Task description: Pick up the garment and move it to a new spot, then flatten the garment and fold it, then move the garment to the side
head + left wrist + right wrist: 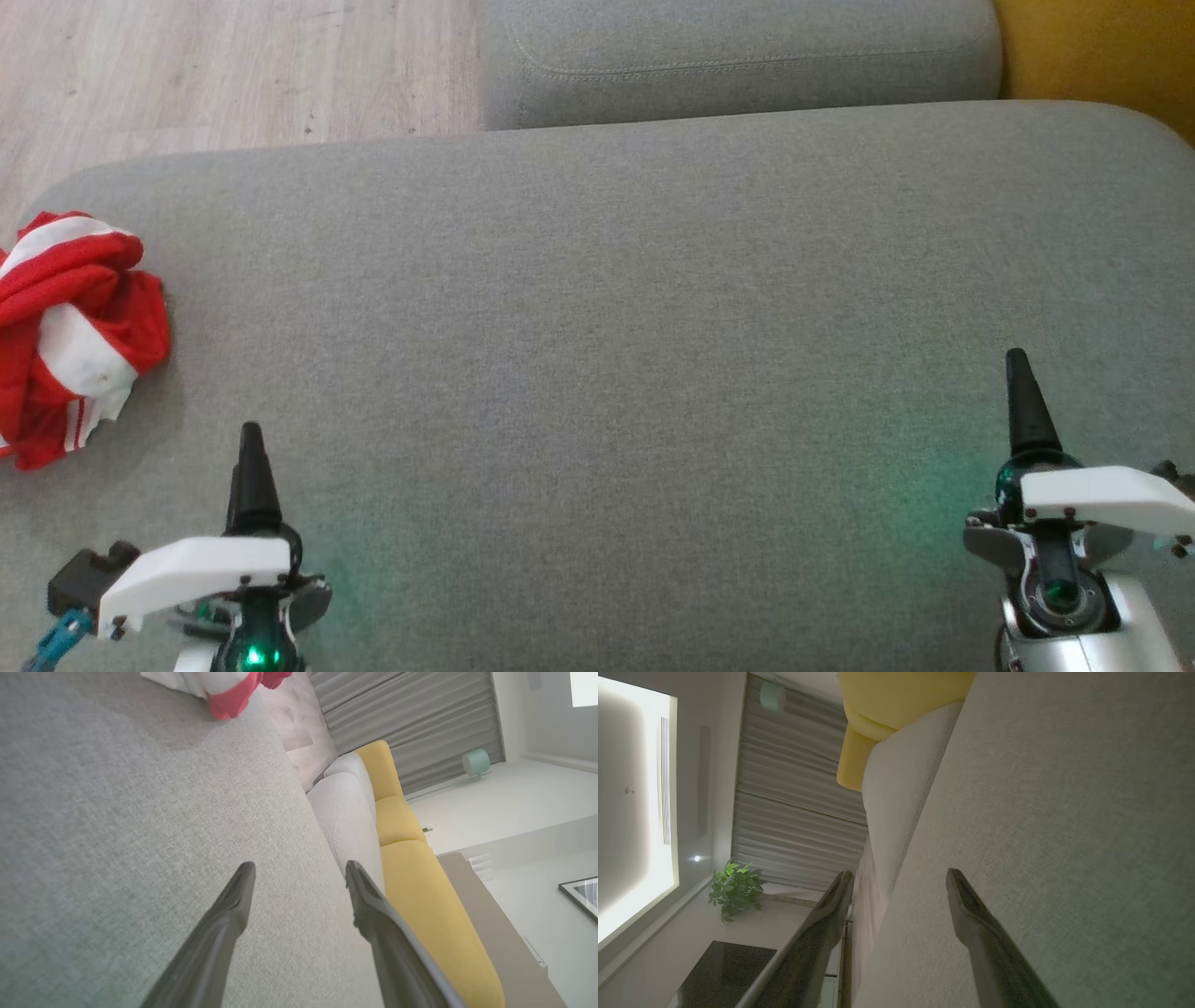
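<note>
Left gripper [250,434] and right gripper [1016,359] sit low at the near edge of the seat [597,308], jaws apart, holding nothing. Looks like a ready pose, spread wide so the middle stays free for flattening. Garment [75,317], red and white, is bunched at the seat's far-left edge, ahead of the left gripper and well apart from the right. Pick not yet begun; left arm is the likely one to reach. Beyond: back cushion [738,56], floor [187,75].
</note>
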### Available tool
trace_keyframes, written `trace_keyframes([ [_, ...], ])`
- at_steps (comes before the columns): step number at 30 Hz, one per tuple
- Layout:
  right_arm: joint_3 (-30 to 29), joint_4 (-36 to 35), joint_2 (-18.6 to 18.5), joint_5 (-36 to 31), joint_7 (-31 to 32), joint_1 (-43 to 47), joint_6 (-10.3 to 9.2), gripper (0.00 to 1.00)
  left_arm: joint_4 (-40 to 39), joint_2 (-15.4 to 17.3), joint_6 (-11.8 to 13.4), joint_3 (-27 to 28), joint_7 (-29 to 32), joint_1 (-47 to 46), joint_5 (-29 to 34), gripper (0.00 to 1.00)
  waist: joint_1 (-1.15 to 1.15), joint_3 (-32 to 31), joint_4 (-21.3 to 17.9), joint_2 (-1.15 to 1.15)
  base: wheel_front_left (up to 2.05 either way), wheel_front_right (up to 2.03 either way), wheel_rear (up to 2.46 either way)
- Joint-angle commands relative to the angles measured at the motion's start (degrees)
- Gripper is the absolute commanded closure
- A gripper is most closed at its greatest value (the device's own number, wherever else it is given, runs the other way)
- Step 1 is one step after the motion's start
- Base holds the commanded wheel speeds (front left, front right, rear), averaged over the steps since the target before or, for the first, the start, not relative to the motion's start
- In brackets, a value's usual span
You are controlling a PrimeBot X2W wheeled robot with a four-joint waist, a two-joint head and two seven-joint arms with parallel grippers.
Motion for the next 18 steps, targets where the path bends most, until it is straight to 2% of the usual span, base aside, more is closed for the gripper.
trace_keyframes([
  [1, 0.7, -1.6, -1.2, -1.3, -0.6, -3.7, 0.07, 0.0, -1.4, 1.3, -0.1, 0.1, -0.5, -3.6, 1.5, 0.0, 0.0, 0.0, 0.0, 0.0, 0.0, 0.0, 0.0],
  [18, 1.5, 0.9, -0.3, -16.0, -3.5, -5.9, 0.1, 0.0, 0.8, 1.5, 0.5, -0.8, -3.4, -4.7, 15.5, 0.0, 0.0, 0.3, 0.0, 0.0, 0.0, 0.0, 0.0],
])
